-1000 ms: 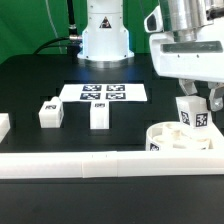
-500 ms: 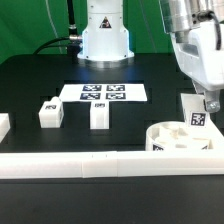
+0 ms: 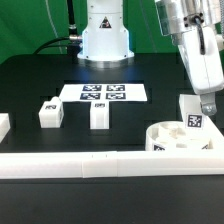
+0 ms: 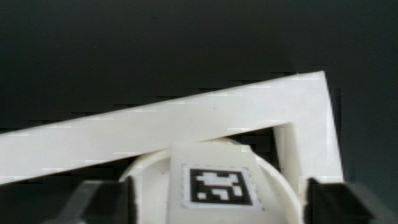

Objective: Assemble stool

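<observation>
The round white seat (image 3: 170,143) lies at the exterior view's right, by the front rail. One white tagged leg (image 3: 193,116) stands upright in it. My gripper (image 3: 205,107) is tilted over that leg and opening around its top. In the wrist view the leg (image 4: 214,183) stands in the gap between my two dark fingers (image 4: 98,202), its tag facing the camera. Two loose legs stand on the black table: one (image 3: 50,113) at the left and one (image 3: 98,115) near the middle.
The marker board (image 3: 103,92) lies flat behind the loose legs. A long white rail (image 3: 90,165) runs along the table's front; its corner (image 4: 267,100) shows in the wrist view. A small white block (image 3: 3,125) sits at the left edge. The arm's base (image 3: 105,35) stands behind.
My hand has turned in place and tilted. The leg between its fingers still stands in the seat. The loose legs have not moved.
</observation>
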